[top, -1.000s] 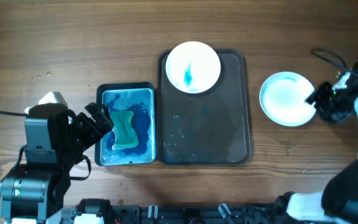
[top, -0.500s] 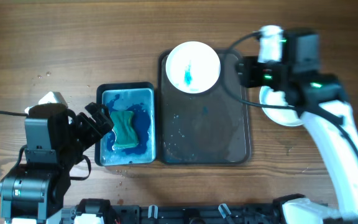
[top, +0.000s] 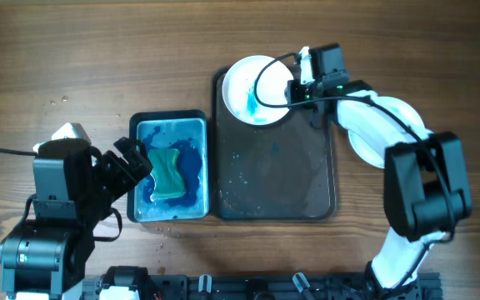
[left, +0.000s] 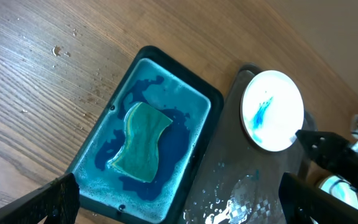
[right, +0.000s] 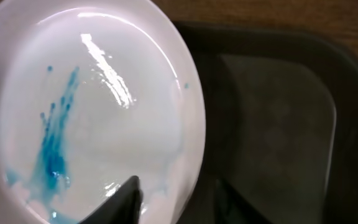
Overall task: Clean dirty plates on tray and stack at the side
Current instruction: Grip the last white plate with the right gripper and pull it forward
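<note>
A white plate (top: 252, 90) smeared with blue lies at the far end of the dark tray (top: 273, 175). It also shows in the right wrist view (right: 92, 106) and the left wrist view (left: 272, 118). My right gripper (top: 294, 90) is open at the plate's right rim. In its wrist view (right: 179, 199) one finger is over the plate and the other is outside the rim, over the tray (right: 278, 124). A clean white plate (top: 390, 133) lies on the table right of the tray, partly under the right arm. My left gripper (top: 136, 162) is open and empty.
A black-rimmed basin of blue water (top: 171, 125) stands left of the tray, with a green sponge (top: 169, 171) in it. The left wrist view shows the basin (left: 197, 99), the sponge (left: 142, 143) and the wet tray (left: 253, 193). Blue drops speckle the tray floor.
The right arm swung left from the clean plate on the table to the stained plate's rim on the tray. The left arm has not moved.
</note>
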Available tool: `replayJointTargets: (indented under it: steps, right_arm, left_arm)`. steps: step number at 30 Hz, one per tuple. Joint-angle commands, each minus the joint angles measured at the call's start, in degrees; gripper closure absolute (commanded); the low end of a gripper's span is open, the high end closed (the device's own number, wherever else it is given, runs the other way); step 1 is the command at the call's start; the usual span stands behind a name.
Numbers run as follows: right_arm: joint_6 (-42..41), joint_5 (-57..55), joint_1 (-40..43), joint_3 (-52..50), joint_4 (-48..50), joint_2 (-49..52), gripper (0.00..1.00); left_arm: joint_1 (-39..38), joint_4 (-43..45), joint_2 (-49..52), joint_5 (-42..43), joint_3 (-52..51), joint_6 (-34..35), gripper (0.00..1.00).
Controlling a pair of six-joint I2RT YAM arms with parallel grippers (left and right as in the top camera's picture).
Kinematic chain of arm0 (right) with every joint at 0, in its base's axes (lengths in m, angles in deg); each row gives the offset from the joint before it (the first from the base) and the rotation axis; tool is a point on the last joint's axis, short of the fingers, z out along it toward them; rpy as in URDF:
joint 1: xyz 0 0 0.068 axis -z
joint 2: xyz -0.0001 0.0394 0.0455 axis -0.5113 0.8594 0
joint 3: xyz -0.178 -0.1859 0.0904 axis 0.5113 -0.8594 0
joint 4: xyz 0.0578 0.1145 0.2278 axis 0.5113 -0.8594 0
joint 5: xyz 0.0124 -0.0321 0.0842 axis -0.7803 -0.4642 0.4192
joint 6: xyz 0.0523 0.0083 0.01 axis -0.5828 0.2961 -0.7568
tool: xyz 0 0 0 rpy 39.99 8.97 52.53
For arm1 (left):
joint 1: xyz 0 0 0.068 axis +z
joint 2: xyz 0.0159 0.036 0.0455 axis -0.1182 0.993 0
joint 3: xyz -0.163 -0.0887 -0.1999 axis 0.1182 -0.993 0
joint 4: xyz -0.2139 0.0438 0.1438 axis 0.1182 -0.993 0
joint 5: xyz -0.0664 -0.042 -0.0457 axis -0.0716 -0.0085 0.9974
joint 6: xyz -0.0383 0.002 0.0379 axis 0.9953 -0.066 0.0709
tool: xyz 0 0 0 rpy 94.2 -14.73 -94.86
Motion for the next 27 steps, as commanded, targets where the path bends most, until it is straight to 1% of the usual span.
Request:
replayJointTargets:
  steps: [1,3,4,5,6,8,9,10,12,15,19,27]
  right_arm:
    - [-3.8,-0.6,0.1,-0.5,1.1,1.1,0.72]
    - [-3.8,-0.3,0.1,-0.5,0.9,1.1,0.72]
    - [-4.3,-0.3,0.0,-0.5,0.4,1.1,0.69]
    - [-5.2,-0.4,0.0,-0.5,0.1,1.6,0.62]
    - [-5.4,-0.4,0.0,-0.5,0.0,2.1,0.61]
    - [-5.3,-1.1,0.0,-0.5,0.4,4.0,0.63]
    - [-5.4,-1.7,0.0,-0.5,0.6,4.8,0.67]
    - [-5.4,-1.9,0.1,-0.5,1.2,6.0,0.75]
    - [-5.5,-1.2,0.1,-0.5,1.4,6.9,0.96]
    - [-5.2,1.3,0.1,-0.4,0.0,5.6,0.96]
    - [-4.8,1.3,0.1,-0.3,-6.1,-1.2,0.96]
    - [-4.7,1.2,0.3,-0.3,-23.1,-24.6,0.96]
  left_arm:
    - [0.4,0.1,0.0,0.7,0.5,0.0,0.00]
    - [0.4,0.1,0.0,0.7,0.5,0.0,0.00]
    - [0.4,0.1,0.0,0.7,0.5,0.0,0.00]
    - [0.4,0.1,0.0,0.7,0.5,0.0,0.00]
    - [0.4,0.1,0.0,0.7,0.5,0.0,0.00]
    - [0.4,0.1,0.0,0.7,0.5,0.0,0.00]
    - [0.4,0.1,0.0,0.7,0.5,0.0,0.00]
    - [0.4,0.1,0.0,0.7,0.5,0.0,0.00]
    - [0.4,0.1,0.0,0.7,0.5,0.0,0.00]
    - [0.4,0.1,0.0,0.7,0.5,0.0,0.00]
    - [0.4,0.1,0.0,0.7,0.5,0.0,0.00]
    - [0.4,0.1,0.0,0.7,0.5,0.0,0.00]
